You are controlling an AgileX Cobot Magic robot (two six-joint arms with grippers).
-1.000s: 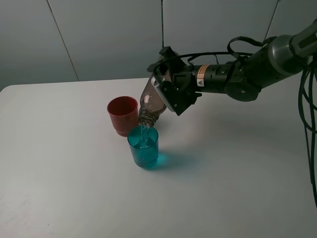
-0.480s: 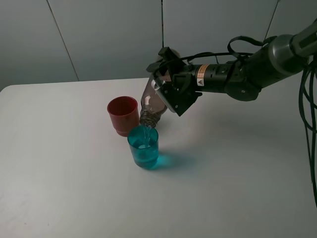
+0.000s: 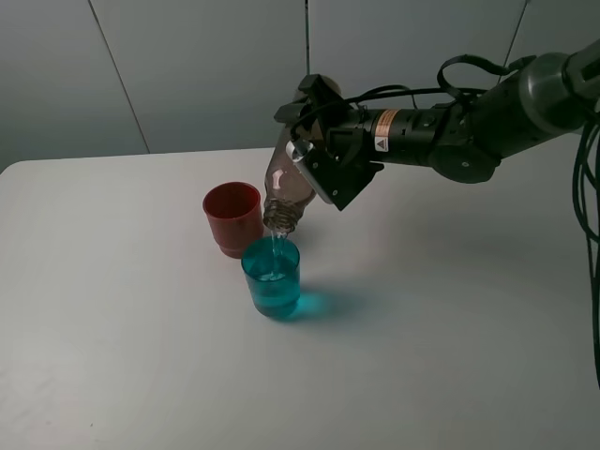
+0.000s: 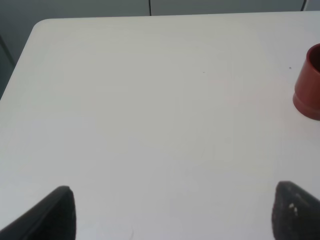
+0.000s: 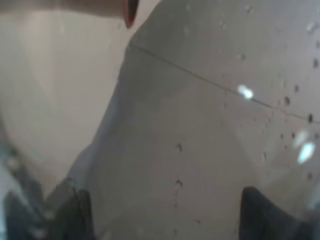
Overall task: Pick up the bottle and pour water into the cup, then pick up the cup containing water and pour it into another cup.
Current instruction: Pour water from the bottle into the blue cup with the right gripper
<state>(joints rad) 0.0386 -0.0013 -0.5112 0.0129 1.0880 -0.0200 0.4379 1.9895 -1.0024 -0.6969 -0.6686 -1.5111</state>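
Observation:
My right gripper (image 3: 314, 155) is shut on the smoky grey-brown bottle (image 3: 284, 192), tipped neck-down above the teal cup (image 3: 272, 277). A thin stream of water runs from the bottle's mouth into the teal cup, which stands on the white table (image 3: 141, 328) and holds water. The red cup (image 3: 232, 217) stands just behind and left of the teal cup. The bottle's wall (image 5: 200, 125) fills the right wrist view. In the left wrist view the left gripper (image 4: 172, 212) is open over bare table, with the red cup (image 4: 309, 85) at the edge.
The right arm (image 3: 450, 141) reaches in from the right, with cables (image 3: 586, 187) hanging at the right edge. A grey wall (image 3: 187, 66) stands behind the table's far edge. The left arm is out of the exterior view.
The right gripper and the bottle have risen slightly and tipped steeper. Water keeps running into the teal cup. The cups have not moved.

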